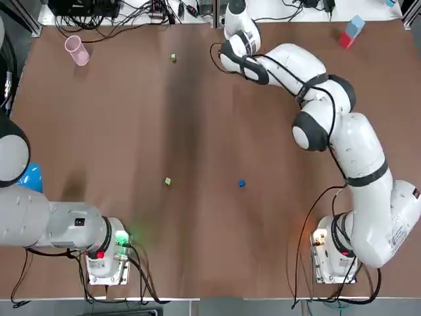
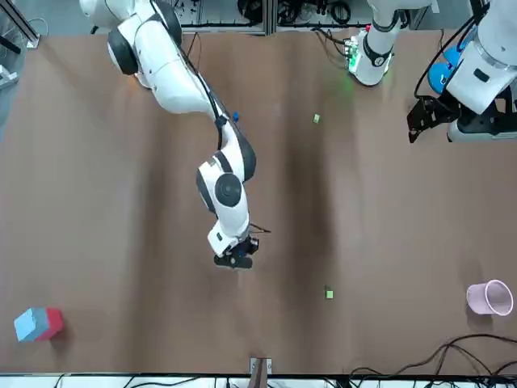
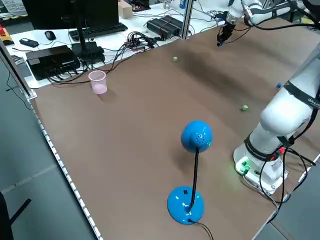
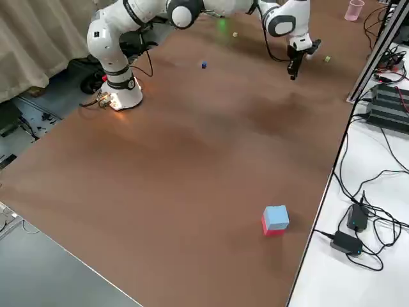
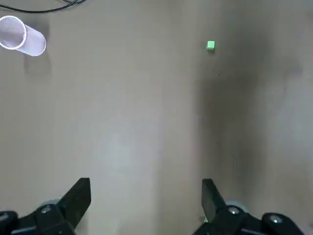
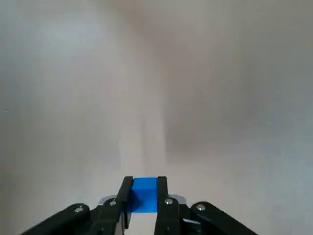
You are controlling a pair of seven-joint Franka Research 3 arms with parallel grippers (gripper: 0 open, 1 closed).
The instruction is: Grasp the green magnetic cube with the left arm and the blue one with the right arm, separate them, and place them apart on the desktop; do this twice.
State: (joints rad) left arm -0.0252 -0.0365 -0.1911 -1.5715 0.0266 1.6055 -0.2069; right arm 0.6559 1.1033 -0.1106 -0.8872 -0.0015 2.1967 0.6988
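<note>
Blue cube is pinched in the right end effector over the far worktop, with a green cube lying not far off, so a release too near risks the magnets snapping together; left end effector hangs spread, empty.

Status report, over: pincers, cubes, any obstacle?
Left pincer open, parked. Right pincer shut on blue cube, far side. Green cube lies free nearby. Nothing in the way.

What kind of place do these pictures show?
Probably a robotics laboratory: the left arm and the right arm are mounted at one table, with a keyboard and tangled cables on the benches beside it.
</note>
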